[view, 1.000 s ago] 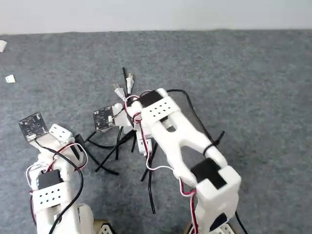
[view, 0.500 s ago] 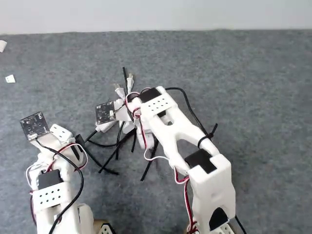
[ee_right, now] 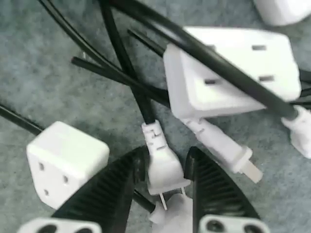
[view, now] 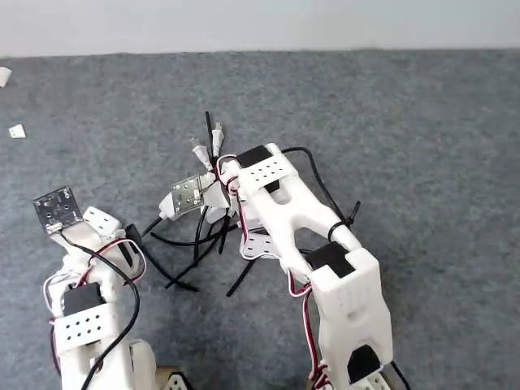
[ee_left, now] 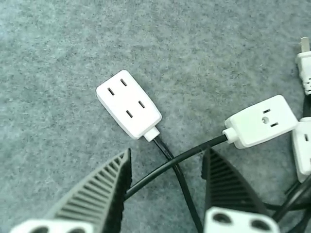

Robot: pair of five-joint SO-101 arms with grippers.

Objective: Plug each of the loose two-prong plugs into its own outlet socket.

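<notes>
**Right gripper** [ee_right: 164, 159]: jaws part open around a white plug [ee_right: 163, 170]. A second plug [ee_right: 221, 145] lies just beside it. A cube socket [ee_right: 65, 162] and a flat socket [ee_right: 233, 77] lie near, and black cords [ee_right: 121, 58] cross the flat socket.

**Left gripper** [ee_left: 167, 158]: jaws open (one cord runs between them). A twin socket [ee_left: 129, 104] lies just beyond on grey carpet [ee_left: 58, 43].

**High view:** the right arm [view: 301, 219] hides the plug between its jaws.

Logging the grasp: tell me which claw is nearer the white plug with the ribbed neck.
Right. The right claw has the white plug between its fingers; the left claw hangs open over a black cord, apart from it.
</notes>
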